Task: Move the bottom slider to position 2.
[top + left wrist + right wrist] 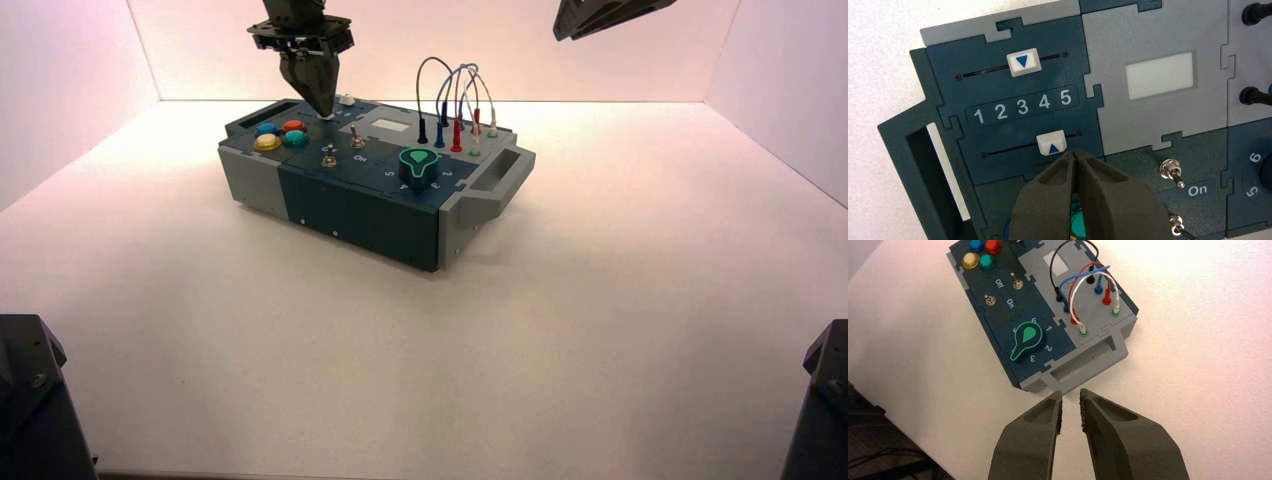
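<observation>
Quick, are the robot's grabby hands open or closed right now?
Left gripper: closed, holding nothing, its tips beside the bottom slider.
Right gripper: open a little, holding nothing, waiting off to the box's right.

Slider panel [955,100]: a number strip [1025,119] between the two slider tracks carries the white numerals 1, 2, 3, 4, 5. Each white slider knob bears a blue triangle: the triangle on the bottom slider [1051,135] and the triangle on the other slider [1032,71] both point toward the number strip.

Toggle-switch panel [979,290]: white lettering reads "Off" and "On", beside the metal toggle switches [1018,284].

Rotary dial panel [1003,332]: white numerals around the green-topped dial [1029,337] read 6, 1, 2 and 3; the left wrist view also shows 5 and 6.
</observation>
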Motion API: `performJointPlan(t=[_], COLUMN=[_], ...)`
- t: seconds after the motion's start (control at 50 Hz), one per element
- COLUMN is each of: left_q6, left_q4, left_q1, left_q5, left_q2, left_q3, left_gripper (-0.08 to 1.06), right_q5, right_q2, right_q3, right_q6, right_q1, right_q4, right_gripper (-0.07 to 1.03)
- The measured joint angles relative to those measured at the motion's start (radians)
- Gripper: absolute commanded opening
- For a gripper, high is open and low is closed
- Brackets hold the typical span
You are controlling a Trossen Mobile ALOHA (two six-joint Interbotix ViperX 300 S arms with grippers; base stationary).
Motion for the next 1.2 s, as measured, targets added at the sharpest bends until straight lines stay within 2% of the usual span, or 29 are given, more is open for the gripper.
performJointPlan(t=[0.16, 0.36, 1.2], left_q6=[-0.002, -0.002, -0.002], left_q4=[-0.006, -0.008, -0.003], left_q1=[-0.002, -0.002, 0.011], left_q5=[0.014, 0.015, 0.012], left_q2=[0.000, 0.008, 0.051], left_q3=[-0.011, -0.031, -0.072], left_gripper=[-0.03, -0.03, -0.03], right_q5=[-0.002, -0.006, -0.018], right_q2=[0.020, 0.054, 0.077], right_q3=[-0.018, -0.044, -0.051], right_q6=[0.000, 0.002, 0.000], right_q1=[0.026, 0.029, 0.029], right_q4=[0.000, 0.000, -0.003], right_gripper=[0.22, 0.22, 0.22])
